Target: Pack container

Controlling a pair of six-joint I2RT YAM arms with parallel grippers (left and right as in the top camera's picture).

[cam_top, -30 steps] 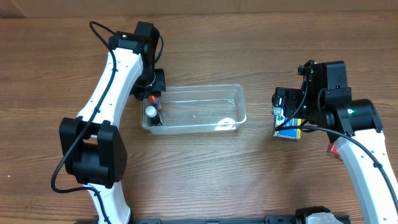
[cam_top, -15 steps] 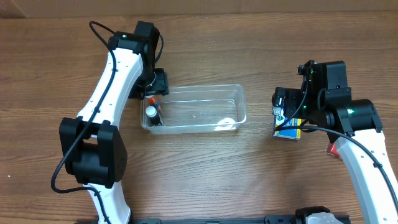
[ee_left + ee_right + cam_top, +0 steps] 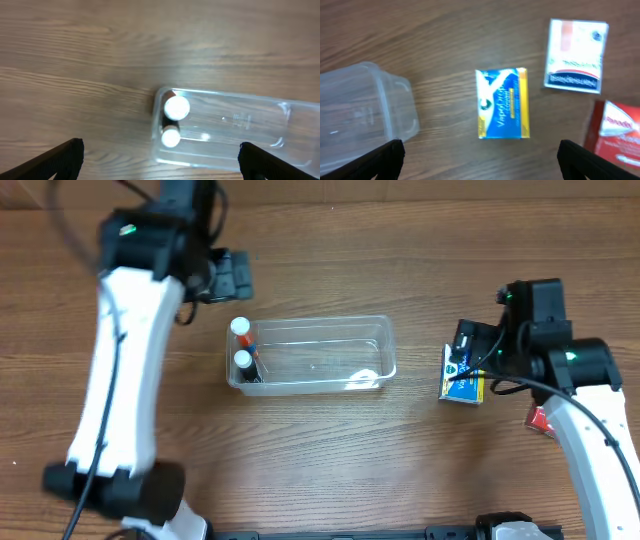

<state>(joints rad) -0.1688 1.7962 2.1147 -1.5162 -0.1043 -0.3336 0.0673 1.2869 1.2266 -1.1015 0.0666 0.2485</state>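
Observation:
The clear container [image 3: 330, 358] lies mid-table, with two white-capped bottles [image 3: 241, 360] standing at its left end; one has an orange label. My left gripper [image 3: 232, 276] hovers open and empty, above and behind that end. From the left wrist, both caps [image 3: 177, 107] show inside the container [image 3: 240, 125], between my wide-apart fingers [image 3: 65, 157]. My right gripper [image 3: 465, 348] is open above a blue and yellow box [image 3: 463, 383]. In the right wrist view that box [image 3: 502, 103] lies on the table ahead of the fingers [image 3: 577, 157], untouched.
A white box [image 3: 576, 56] and a red box [image 3: 615, 135] lie to the right of the blue one. The red box [image 3: 540, 420] peeks out beside my right arm. The container's corner [image 3: 365, 105] sits at the left of the right wrist view.
My left gripper opened, let go of the orange-labelled bottle in the container's left end, then rose and drew back to the far left. The right gripper shifted slightly right.

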